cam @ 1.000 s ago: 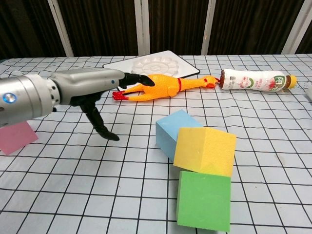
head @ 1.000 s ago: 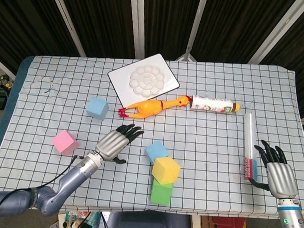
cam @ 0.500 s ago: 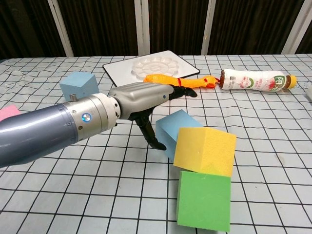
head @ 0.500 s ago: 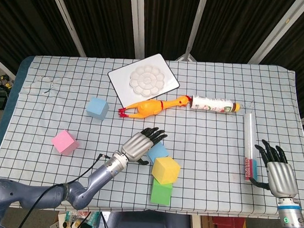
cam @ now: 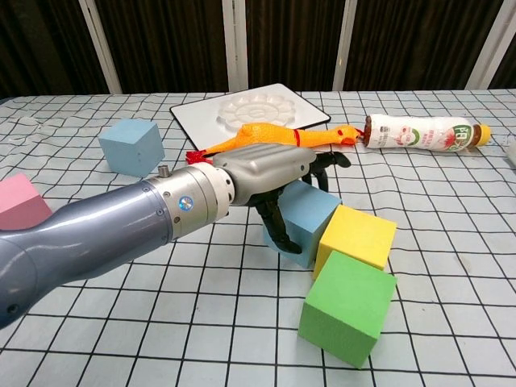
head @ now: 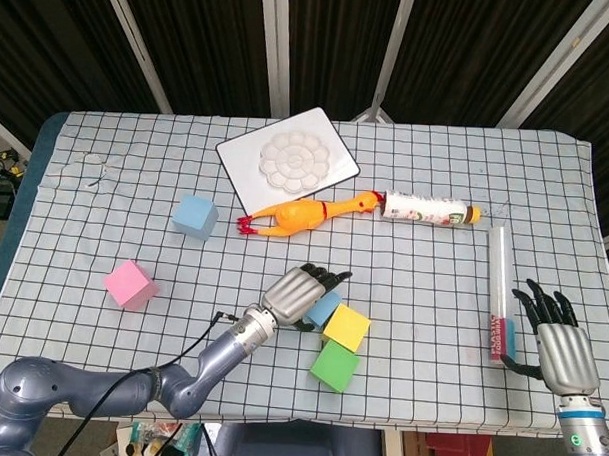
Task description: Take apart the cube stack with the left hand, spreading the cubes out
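My left hand (cam: 266, 173) arches over the light blue cube (cam: 302, 219), fingers (cam: 326, 159) spread, thumb against its near face, nothing gripped yet. The yellow cube (cam: 357, 238) and green cube (cam: 348, 306) crowd beside it on the bench (cam: 451, 242). I should close squarely on the blue one, then lift clear.

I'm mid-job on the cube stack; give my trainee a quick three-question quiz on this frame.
1. True or false: the left hand reaches over a light blue cube.
2. Which cube lies nearest the table's front edge: A) pink cube B) green cube C) yellow cube?
3. Fill in: the rubber chicken's head points toward the ____.

Key: 1 true; 2 B; 3 bottle.
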